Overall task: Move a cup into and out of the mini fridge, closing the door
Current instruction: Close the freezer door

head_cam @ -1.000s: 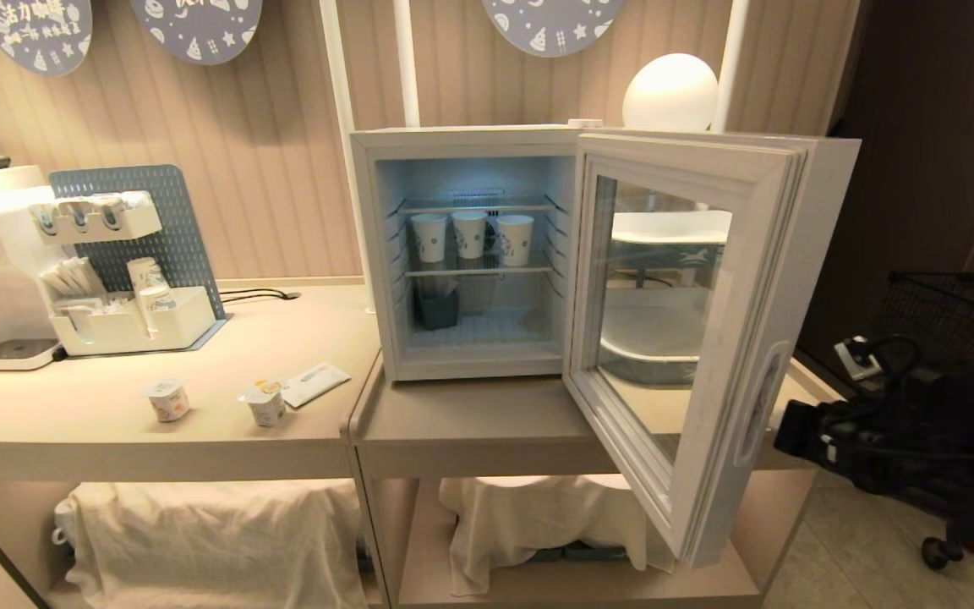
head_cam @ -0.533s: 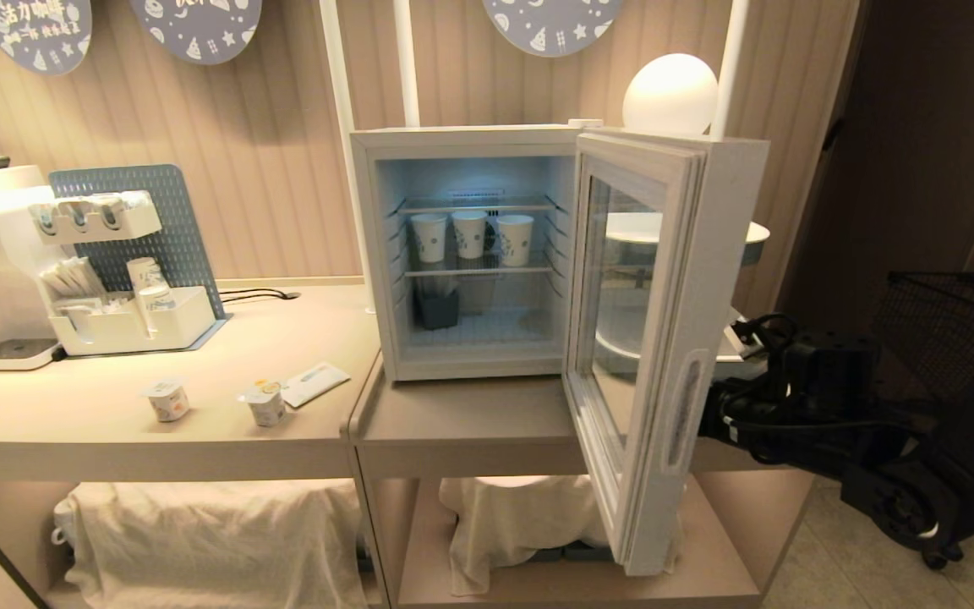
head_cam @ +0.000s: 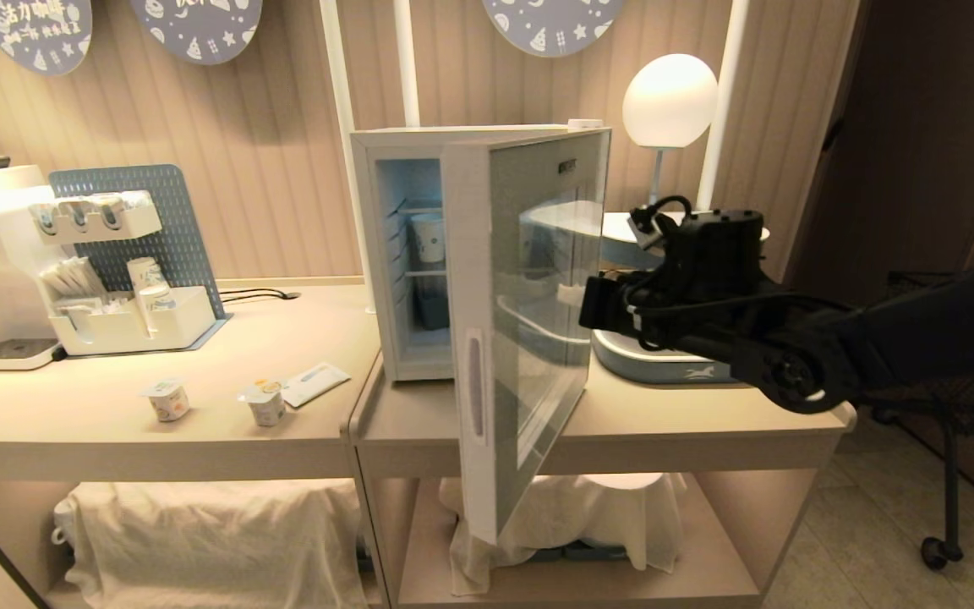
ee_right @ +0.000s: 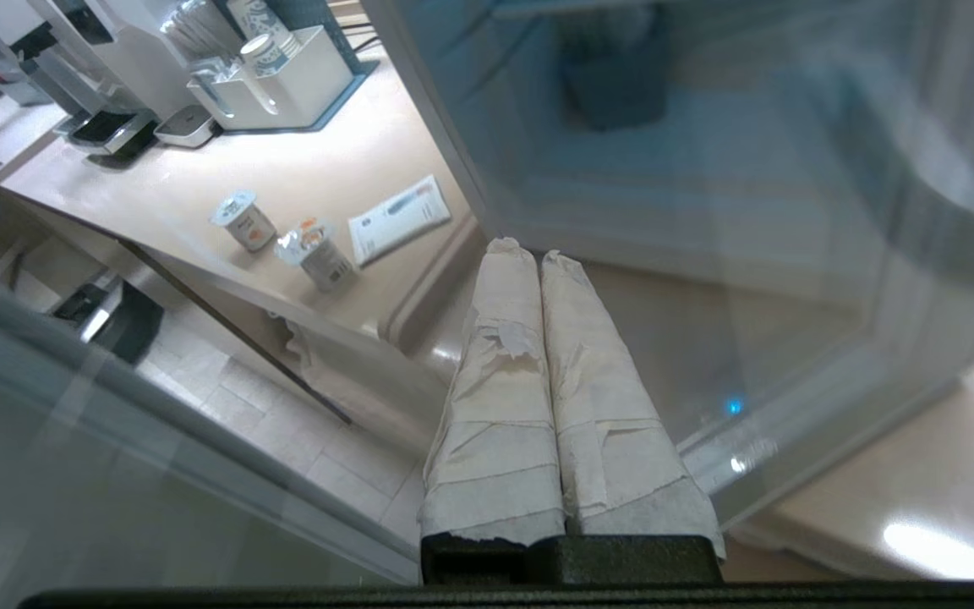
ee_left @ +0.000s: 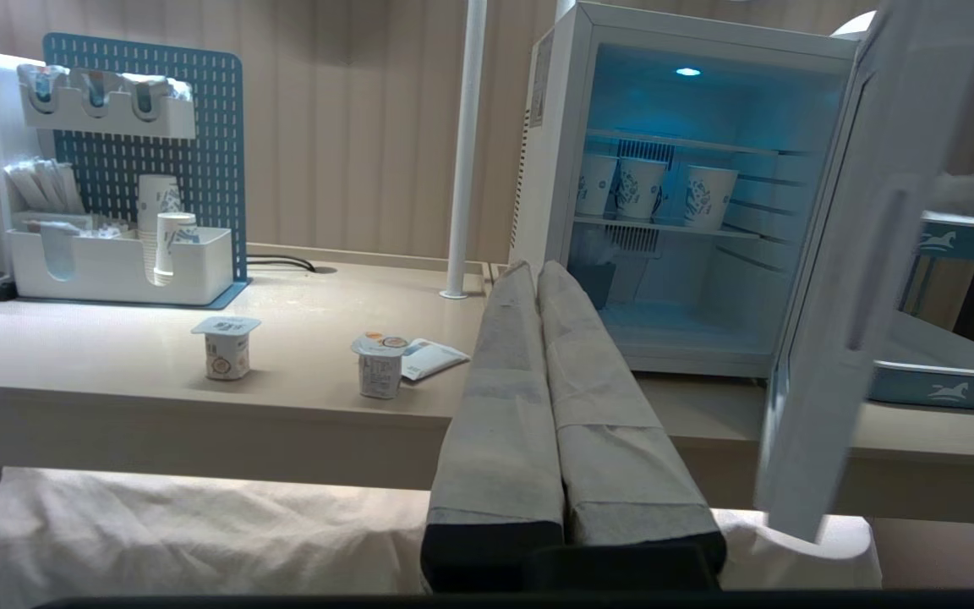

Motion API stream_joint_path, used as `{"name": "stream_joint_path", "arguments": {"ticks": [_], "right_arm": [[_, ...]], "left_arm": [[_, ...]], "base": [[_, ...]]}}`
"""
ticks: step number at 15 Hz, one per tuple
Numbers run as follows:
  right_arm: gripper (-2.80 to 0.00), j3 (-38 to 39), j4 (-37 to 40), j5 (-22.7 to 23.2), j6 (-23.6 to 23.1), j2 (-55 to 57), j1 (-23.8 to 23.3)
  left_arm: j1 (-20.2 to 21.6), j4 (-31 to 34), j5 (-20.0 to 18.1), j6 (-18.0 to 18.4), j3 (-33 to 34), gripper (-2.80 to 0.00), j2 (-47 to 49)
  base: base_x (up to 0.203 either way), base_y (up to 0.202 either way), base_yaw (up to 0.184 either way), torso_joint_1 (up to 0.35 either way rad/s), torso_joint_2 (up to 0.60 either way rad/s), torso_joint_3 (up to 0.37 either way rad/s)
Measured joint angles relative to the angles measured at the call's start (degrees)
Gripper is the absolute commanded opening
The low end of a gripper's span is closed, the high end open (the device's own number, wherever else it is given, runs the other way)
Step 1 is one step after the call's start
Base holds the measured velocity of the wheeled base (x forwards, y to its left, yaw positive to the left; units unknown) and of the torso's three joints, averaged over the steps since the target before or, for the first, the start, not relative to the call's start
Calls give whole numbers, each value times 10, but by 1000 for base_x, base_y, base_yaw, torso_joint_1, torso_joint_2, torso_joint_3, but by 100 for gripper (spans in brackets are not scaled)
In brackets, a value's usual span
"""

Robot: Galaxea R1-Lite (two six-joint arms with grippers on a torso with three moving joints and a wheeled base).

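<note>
Mini fridge point(ee_left: 550, 152) – three cups point(ee_left: 641, 189) shelved, door point(head_cam: 529, 321) ajar, right tool point(ee_right: 529, 254) seemingly pressed together

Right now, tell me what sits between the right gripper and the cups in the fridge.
The door: its glass pane stands between the right gripper and the cups, as the head and right wrist views show.

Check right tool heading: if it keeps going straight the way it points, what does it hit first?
Most likely the glass of the door. The right tool, shut, points at the pane from outside, very near it; contact is unclear. Behind the glass lies the mini fridge interior.
</note>
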Motion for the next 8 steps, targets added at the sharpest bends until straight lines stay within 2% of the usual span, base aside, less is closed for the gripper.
{"name": "stream_joint_path", "arguments": {"ticks": [3,5,6,8], "right_arm": [[-280,-182,114,-40,-26,70,26],[-280,-291,174,-75,-64,132,37],[-280,-329,191,-99,-91,159,44],[-280,-357,191,-152,-142,190,56]], "left_arm": [[0,0,1,-1,0,-280,0],[0,-1,2,-2,0,-280,0],[0,-1,2,-2,0,-280,0],[0,-1,1,-2,0,-280,0]], "base": [[0,0,0,0,0,0],[0,0,0,0,0,0],[0,0,0,0,0,0],[0,0,0,0,0,0]]}}
